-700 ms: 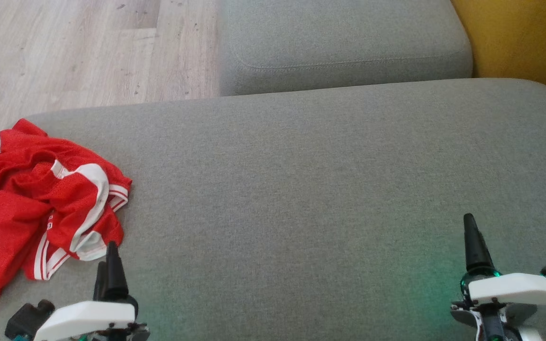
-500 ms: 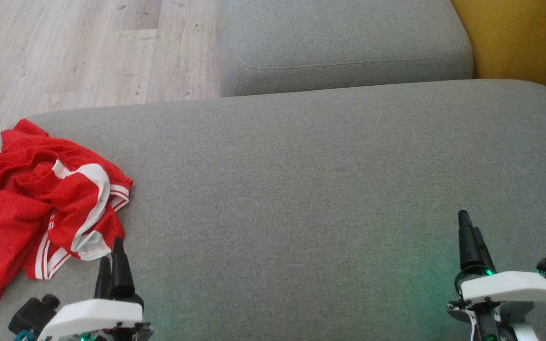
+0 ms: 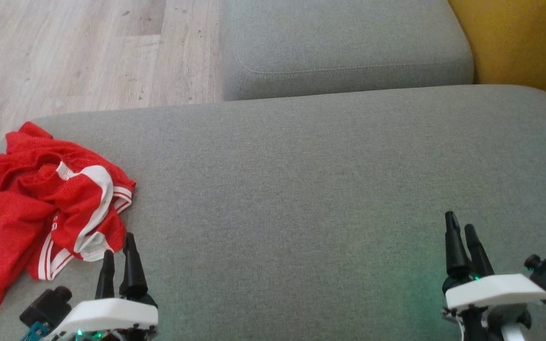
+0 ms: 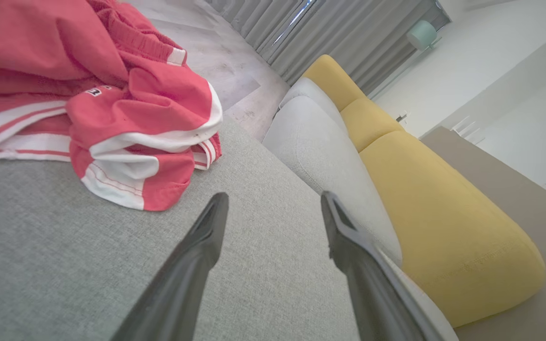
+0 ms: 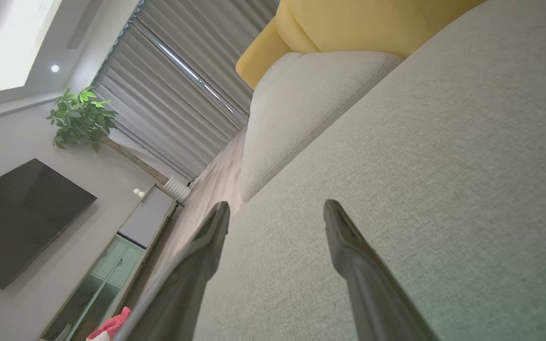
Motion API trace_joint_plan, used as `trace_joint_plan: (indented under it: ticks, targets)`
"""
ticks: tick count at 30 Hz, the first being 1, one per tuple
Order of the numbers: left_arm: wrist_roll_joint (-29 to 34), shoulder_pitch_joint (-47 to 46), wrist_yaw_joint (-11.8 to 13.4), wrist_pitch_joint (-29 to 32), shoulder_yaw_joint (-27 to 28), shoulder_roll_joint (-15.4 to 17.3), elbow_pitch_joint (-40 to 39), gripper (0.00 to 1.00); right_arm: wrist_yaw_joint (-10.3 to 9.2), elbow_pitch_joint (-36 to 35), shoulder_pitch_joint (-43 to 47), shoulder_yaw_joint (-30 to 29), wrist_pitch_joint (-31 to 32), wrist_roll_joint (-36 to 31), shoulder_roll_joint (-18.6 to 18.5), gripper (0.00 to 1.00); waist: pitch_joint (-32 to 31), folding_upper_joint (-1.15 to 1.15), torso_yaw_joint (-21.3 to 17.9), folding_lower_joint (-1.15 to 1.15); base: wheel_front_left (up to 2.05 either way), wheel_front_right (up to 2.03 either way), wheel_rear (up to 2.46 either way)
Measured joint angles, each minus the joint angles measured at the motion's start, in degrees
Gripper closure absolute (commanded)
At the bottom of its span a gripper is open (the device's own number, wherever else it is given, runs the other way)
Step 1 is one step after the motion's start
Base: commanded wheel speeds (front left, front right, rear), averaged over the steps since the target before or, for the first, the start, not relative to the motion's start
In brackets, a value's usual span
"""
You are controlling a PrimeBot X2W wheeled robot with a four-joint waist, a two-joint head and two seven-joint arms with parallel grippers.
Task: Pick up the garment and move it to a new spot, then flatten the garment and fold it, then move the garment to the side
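At the near edge of the grey seat cushion [image 3: 301, 166] we see the left gripper [image 3: 119, 244], its dark jaws spread apart and empty. Just ahead of it and off to its left lies the garment [image 3: 40, 203], a pair of red mesh sports shorts with white panels and red-and-white striped hems. It is bunched into a crumpled heap, its folds lapping over one another. In the left wrist view we find its nearest white-edged fold close to the left jaw's tip but not touching it, with a strip of bare cushion between them. The heap rests at the cushion's left end, by the edge.

Well apart to the right, the right gripper [image 3: 459, 220] hovers over the same cushion, its jaws likewise spread and holding nothing. Open grey fabric runs from it across to the shorts.

Beyond both grippers a second grey cushion [image 3: 344, 42] butts against the seat's far edge. A yellow cushion [image 3: 514, 38] stands to its right and pale wood floor [image 3: 64, 47] to its left.

Farthest off, past the right gripper's tips, we make out grey curtains [image 5: 183, 80], a potted plant [image 5: 81, 118], a dark television [image 5: 22, 218] on the wall and a low cabinet [image 5: 112, 265].
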Motion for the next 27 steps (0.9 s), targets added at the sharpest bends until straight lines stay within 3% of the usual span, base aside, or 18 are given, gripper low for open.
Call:
trace_joint_plan:
  ticks: [27]
  targets:
    - [20.16,2.19,1.51,-4.49,-3.44,0.26,-2.68,0.0,0.01,-1.66,1.68,3.59,-4.52,-18.87,-0.02,0.0,-1.84,0.0,0.3,0.0,0.0,0.0,0.0]
